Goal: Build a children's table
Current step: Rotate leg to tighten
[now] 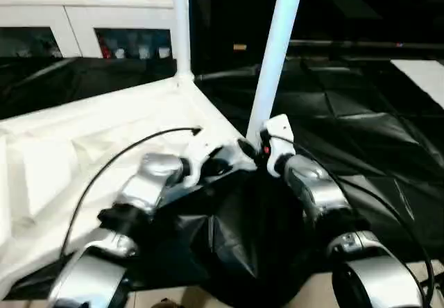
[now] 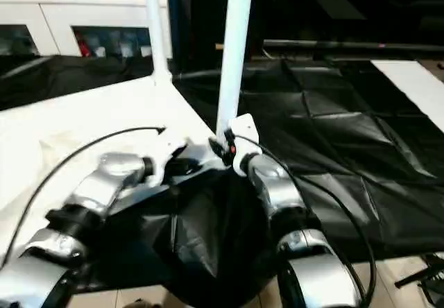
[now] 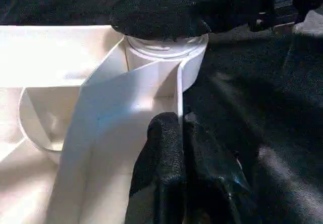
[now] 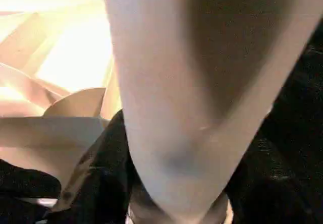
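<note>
The white table top [image 1: 104, 134] lies upside down across the left half of the frame. A leg [image 1: 274, 58] rises near-vertical from the corner socket [image 3: 166, 57] at centre. The right gripper [image 1: 267, 145] clasps the leg's base, fingers half-spread around it. The left gripper [image 3: 174, 148] has its fingers pinched shut on the rim just beside that socket. A second leg [image 1: 182, 23] stands at the far corner, upper centre.

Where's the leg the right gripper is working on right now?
The near leg stands tilted in the near corner socket of the upturned table top, centre of the head views, with the right gripper at its base and the far leg behind.
</note>
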Controlling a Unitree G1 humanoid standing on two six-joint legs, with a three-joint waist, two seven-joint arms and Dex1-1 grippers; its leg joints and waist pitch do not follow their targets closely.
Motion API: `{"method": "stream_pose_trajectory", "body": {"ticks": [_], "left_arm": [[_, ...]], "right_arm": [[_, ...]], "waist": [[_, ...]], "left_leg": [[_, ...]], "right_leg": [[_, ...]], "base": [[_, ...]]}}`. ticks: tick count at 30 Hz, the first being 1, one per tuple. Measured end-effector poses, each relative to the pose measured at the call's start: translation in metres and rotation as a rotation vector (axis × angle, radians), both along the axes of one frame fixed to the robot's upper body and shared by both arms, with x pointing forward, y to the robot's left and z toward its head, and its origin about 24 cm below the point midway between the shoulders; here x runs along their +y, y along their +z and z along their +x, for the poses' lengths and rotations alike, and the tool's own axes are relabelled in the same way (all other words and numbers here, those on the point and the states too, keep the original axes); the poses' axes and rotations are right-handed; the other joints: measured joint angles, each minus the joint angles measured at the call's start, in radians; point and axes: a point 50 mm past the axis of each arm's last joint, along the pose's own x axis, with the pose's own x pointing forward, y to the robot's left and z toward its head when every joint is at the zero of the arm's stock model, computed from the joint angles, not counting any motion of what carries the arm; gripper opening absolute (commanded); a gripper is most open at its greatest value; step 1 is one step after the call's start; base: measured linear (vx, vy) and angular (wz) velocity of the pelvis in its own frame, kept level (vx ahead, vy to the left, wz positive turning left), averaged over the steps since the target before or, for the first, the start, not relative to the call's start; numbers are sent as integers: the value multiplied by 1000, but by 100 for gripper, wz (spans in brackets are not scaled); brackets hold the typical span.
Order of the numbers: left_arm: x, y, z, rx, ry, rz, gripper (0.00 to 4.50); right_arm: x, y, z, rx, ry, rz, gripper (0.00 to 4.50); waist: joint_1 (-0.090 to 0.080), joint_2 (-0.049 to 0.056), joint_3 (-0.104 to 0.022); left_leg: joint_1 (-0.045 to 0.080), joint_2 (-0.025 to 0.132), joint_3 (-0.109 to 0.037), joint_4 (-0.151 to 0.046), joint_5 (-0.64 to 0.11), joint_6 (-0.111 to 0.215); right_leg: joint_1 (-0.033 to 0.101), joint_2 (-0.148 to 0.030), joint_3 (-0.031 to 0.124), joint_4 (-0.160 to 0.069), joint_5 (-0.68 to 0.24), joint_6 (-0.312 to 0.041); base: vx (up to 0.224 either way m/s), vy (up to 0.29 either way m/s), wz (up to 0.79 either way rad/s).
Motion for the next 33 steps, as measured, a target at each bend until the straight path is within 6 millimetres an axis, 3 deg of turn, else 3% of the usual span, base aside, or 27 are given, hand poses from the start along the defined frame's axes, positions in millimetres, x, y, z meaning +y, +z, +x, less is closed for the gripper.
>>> {"method": "stream_pose_trajectory", "body": {"ticks": [3, 8, 9, 16, 22, 25, 33], "left_arm": [[1, 1, 0, -9, -4, 2, 0], [11, 1, -2, -7, -27, 1, 0], [14, 2, -3, -7, -42, -1, 0], [32, 4, -13, 17, -137, -18, 0], [43, 6, -26, 58, -264, -23, 0], [48, 6, -30, 75, -299, -18, 0], [58, 7, -39, 109, -364, -18, 0]], "right_arm": [[0, 1, 0, 9, 11, 43, 309], [1, 2, -3, 10, 106, 69, 329], [0, 3, -4, -5, 141, 48, 357], [-6, 4, -13, -25, 374, -4, 357], [-15, 6, -27, -5, 616, -26, 357], [-19, 6, -32, 6, 674, -19, 357], [-21, 3, -40, 48, 773, -31, 306]], "waist": [[-1, 0, 0], [-4, 0, 0], [-4, 0, 0], [0, 2, 1], [15, 2, 2], [21, 1, 2], [24, 0, 3]], "left_leg": [[-1, 0, 0, 0, 0, 0], [-1, 1, 0, -2, 0, 0], [-1, 1, 0, -3, 0, 0], [-3, 6, -1, -4, 0, -1], [-5, 6, 0, -3, 0, -1], [-5, 6, 0, -3, 0, -1], [-5, 6, 0, -2, 0, -1]], "right_leg": [[-1, 0, 0, 0, 0, 1], [-2, 1, -1, 0, 0, 2], [-3, 1, 0, 0, 0, 2], [-4, 7, -1, -1, -2, 4], [-4, 6, -1, -4, -2, 5], [-4, 6, -1, -5, -2, 5], [-4, 6, -1, -5, -2, 5]], "base": [[0, 0, 0], [0, 0, 0], [0, 0, 0], [0, 0, 0], [0, 0, 0], [0, 0, 0], [0, 0, 0]]}}
